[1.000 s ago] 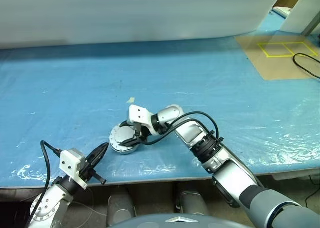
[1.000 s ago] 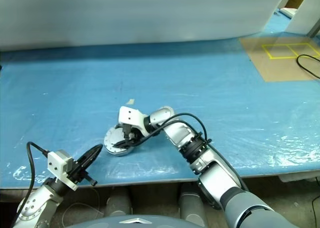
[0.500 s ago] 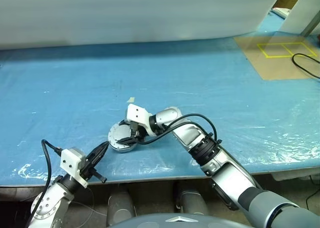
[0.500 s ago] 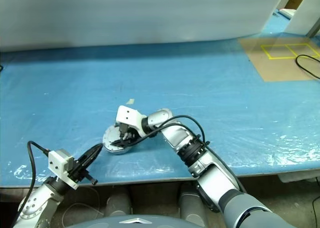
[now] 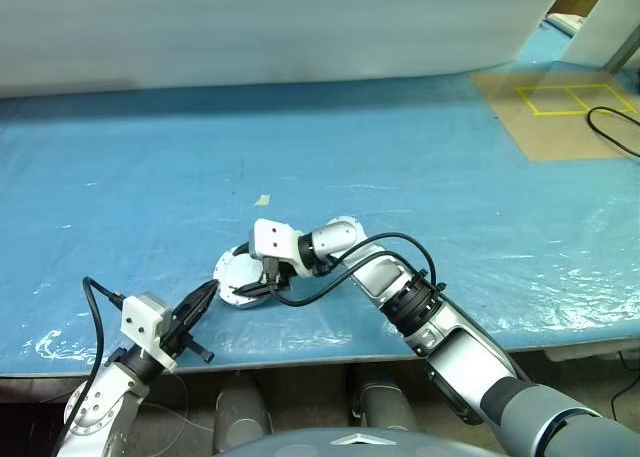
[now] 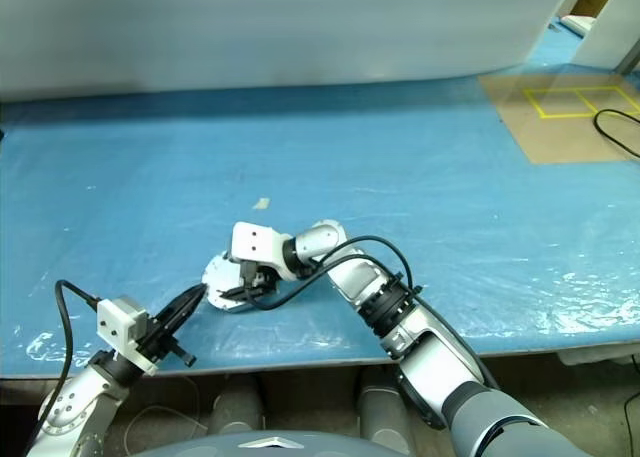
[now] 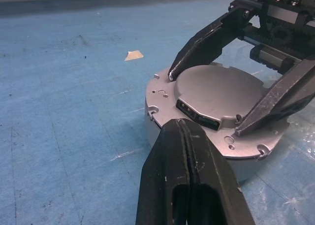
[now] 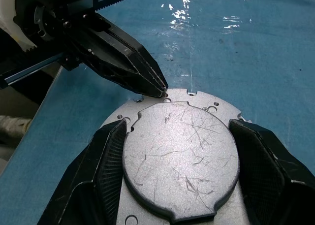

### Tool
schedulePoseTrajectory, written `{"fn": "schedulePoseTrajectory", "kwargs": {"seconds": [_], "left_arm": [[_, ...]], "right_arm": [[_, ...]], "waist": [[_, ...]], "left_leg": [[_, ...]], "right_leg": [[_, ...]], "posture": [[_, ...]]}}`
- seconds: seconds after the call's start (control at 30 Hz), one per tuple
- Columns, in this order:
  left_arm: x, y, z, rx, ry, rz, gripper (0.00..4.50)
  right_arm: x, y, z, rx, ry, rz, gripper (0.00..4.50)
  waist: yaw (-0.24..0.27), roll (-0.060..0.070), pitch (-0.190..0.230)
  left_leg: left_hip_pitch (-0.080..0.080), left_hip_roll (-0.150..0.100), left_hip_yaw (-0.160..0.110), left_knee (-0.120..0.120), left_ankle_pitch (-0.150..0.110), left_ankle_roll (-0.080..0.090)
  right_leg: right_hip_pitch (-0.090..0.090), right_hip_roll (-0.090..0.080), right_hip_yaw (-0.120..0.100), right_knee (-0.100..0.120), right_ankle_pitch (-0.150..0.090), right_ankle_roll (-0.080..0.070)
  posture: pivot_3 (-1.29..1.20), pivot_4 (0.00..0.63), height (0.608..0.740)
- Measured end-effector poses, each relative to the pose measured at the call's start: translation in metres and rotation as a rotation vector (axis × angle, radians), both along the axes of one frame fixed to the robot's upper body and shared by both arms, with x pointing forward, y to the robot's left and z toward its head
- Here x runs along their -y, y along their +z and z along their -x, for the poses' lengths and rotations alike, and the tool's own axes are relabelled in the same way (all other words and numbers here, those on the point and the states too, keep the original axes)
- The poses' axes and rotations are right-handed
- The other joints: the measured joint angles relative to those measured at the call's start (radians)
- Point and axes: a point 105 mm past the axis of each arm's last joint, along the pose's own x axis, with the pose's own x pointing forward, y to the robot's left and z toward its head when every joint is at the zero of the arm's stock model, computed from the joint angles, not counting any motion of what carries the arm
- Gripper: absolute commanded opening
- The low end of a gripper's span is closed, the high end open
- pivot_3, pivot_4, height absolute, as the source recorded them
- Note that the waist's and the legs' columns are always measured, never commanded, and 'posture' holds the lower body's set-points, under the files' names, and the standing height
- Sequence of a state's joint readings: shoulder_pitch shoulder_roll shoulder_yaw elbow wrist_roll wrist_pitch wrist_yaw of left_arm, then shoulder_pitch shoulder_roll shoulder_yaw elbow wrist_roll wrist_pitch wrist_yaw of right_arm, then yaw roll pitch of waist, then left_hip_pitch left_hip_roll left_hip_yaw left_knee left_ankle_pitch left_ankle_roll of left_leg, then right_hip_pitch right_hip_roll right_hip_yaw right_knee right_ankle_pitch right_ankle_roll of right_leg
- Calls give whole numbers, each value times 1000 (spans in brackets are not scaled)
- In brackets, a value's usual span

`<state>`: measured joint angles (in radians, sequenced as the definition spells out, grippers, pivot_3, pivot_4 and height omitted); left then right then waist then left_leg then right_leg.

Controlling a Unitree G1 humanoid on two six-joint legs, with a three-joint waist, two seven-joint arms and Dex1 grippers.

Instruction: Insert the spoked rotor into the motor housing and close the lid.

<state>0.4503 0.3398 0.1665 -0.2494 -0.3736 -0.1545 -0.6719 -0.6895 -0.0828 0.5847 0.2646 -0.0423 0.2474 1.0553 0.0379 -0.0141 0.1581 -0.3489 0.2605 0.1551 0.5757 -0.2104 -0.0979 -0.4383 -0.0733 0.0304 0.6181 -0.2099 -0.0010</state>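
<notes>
Our right hand (image 8: 179, 166) spans the round smooth grey metal lid (image 8: 180, 156), fingers wide; we press it flush, evenly; our left hand (image 7: 189, 176), shut and empty, steadies the shallow silver housing (image 7: 162, 99).

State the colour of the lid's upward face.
Plain scratched grey metal; the lid shows best in the right wrist view.

We see the right gripper (image 5: 262, 280) roll at the wrist, and the motor housing (image 5: 232, 278) it straddles now sits slightly further left, nearer the left gripper (image 5: 205, 295).
</notes>
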Motion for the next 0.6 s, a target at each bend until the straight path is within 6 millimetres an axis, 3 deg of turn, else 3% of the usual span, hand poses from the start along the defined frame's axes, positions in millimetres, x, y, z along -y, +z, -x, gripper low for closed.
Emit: {"fn": "schedulePoseTrajectory", "kwargs": {"seconds": [0.43, 0.6], "left_arm": [[-1, -3, 0, -9, 3, -1, 0], [-1, -3, 0, -11, 2, 1, 0]], "right_arm": [[0, -5, -5, 75, 9, 32, 2966], [1, -6, -8, 14, -24, 42, 2966]], "waist": [[0, 0, 0], [0, 1, -1]], "left_leg": [[4, 0, 0, 0, -1, 1], [4, 0, 0, 0, -1, 1]], "right_leg": [[1, 0, 0, 5, 0, 0], [2, 0, 0, 5, 0, 0]], "posture": [[0, 150, 740], [0, 150, 740]]}}
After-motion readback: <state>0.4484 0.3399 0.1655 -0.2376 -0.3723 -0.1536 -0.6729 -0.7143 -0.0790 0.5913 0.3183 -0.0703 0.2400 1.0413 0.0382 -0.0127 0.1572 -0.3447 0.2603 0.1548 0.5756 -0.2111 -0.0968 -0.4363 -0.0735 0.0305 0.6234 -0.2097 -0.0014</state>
